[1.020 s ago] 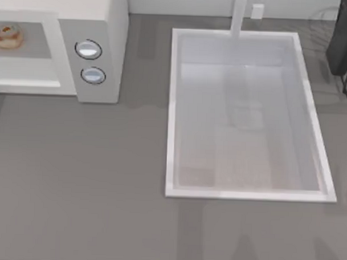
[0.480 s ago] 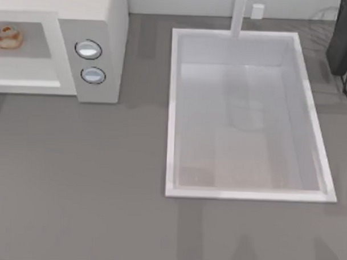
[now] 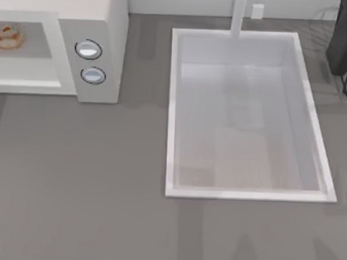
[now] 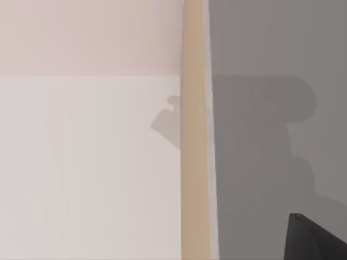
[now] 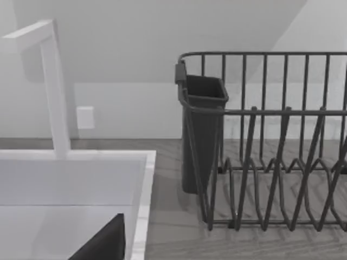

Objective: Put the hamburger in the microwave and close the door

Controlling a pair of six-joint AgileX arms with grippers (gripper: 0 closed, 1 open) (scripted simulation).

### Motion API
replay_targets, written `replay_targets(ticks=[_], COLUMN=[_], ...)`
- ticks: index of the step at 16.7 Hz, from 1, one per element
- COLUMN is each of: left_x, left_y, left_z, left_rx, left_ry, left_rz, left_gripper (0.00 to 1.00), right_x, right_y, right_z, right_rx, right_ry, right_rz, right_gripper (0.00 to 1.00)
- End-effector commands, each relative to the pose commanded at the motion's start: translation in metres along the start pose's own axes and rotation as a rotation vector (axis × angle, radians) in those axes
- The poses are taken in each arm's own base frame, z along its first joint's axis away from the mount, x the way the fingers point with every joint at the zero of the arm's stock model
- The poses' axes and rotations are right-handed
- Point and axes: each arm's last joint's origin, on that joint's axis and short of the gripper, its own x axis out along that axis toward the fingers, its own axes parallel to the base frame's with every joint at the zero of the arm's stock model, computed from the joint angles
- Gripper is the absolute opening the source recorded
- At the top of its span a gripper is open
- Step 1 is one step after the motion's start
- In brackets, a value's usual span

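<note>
The white microwave (image 3: 103, 13) stands at the counter's back left, with two round knobs (image 3: 88, 49) on its grey panel. Its grey cavity is open to view, and the hamburger (image 3: 7, 36) sits inside it at the top view's left edge. In the left wrist view a flat white panel with a tan edge, the door (image 4: 87, 162), stands close beside the grey counter. A dark part of my left gripper (image 4: 314, 238) is at that view's corner. A dark part of my right gripper (image 5: 103, 244) hangs over the sink's rim.
A white sink basin (image 3: 174, 107) with a tall white faucet (image 3: 239, 15) takes up the middle and right of the counter. A dark wire dish rack (image 5: 271, 162) with a dark cup holder (image 5: 203, 130) stands at the back right. Bare grey counter (image 3: 80, 178) lies in front of the microwave.
The shadow on the counter at the top view's left edge has grown longer toward the front. The hamburger and microwave stay where they were.
</note>
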Motion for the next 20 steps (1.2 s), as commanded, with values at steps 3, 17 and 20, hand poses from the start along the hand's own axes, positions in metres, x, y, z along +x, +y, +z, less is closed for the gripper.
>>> replay_targets(ticks=[3, 17, 20], left_x=[0.002, 0.001, 0.001], left_y=[-0.038, -0.115, -0.154], left_z=[-0.002, -0.001, -0.002], left_rx=[-0.008, -0.016, -0.015], left_ry=[0.01, 0.013, 0.012], left_rz=[-0.011, -0.006, -0.007], left_gripper=[0.0, 0.0, 0.0], right_x=[0.0, 0.0, 0.0], right_y=[0.0, 0.0, 0.0], right_z=[0.0, 0.0, 0.0], right_rx=[0.0, 0.0, 0.0], right_ry=[0.0, 0.0, 0.0], right_rz=[0.0, 0.0, 0.0], right_gripper=[1.0, 1.0, 1.0])
